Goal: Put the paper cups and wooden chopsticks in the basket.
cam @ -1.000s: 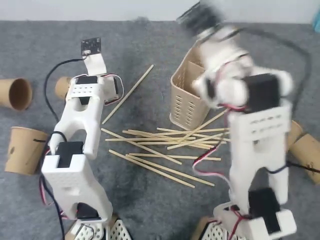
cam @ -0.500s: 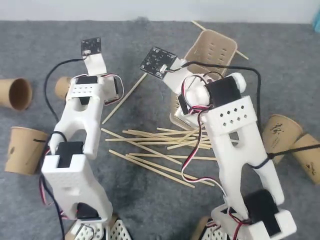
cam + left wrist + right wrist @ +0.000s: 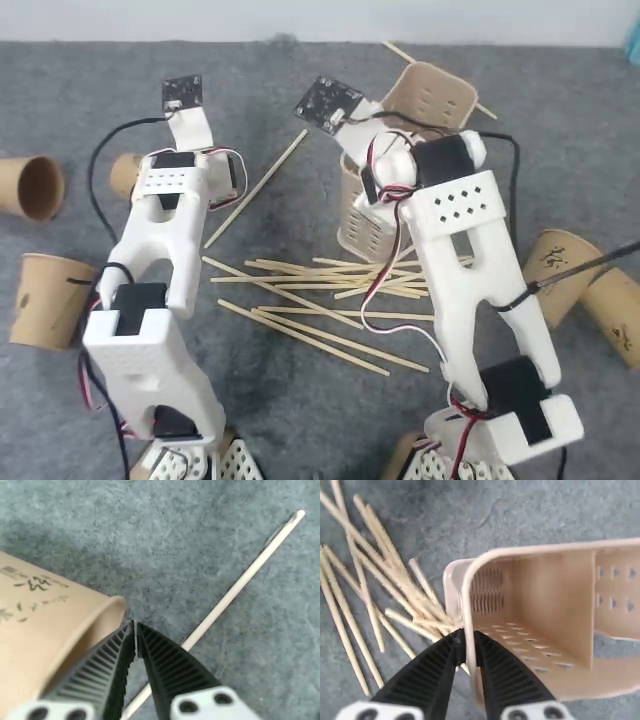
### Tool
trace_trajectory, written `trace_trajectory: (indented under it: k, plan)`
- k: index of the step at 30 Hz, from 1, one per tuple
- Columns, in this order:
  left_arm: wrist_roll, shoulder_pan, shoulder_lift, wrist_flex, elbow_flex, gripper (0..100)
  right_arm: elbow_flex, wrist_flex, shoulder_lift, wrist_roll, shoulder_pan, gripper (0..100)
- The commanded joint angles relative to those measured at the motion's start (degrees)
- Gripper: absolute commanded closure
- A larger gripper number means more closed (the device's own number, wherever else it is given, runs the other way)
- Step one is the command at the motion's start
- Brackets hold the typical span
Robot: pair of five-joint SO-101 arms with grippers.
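The beige slotted basket [image 3: 428,98] leans over at the back of the table, its inside [image 3: 540,605] facing my right wrist view. My right gripper [image 3: 466,639] is shut on the basket's rim, one finger on each side of the wall. Several wooden chopsticks [image 3: 330,290] lie scattered in front of the basket, also seen as chopsticks [image 3: 365,585] beside it. My left gripper [image 3: 135,626] is shut and holds nothing, its tips against the rim of a paper cup [image 3: 45,635] lying on its side. A single chopstick [image 3: 240,585] lies just beyond.
Two paper cups [image 3: 32,186] [image 3: 45,300] lie at the left edge and a small one [image 3: 124,174] beside the left arm. Two more cups [image 3: 555,265] [image 3: 615,312] lie at the right. One chopstick [image 3: 262,183] lies apart between the arms.
The right arm swung down from a raised, blurred pose onto the basket. The basket stayed about where it was. The left arm stayed still.
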Motion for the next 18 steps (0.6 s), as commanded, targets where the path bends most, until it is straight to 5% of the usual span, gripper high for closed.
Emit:
trace_trajectory:
  k: [1, 10, 18]
  plan:
    - [-0.1, -0.2, -0.8, -1.1, -1.5, 98, -6.7, -1.7, -0.2, -7.6, 0.8, 99.1]
    - [-0.1, -0.3, -0.8, -1.1, -1.5, 98, -8.6, -14.0, -0.2, -31.0, 0.7, 99.1]
    - [-0.1, -0.3, -0.7, -1.1, -1.5, 98, -8.6, -23.5, 6.5, -36.7, -1.2, 99.1]
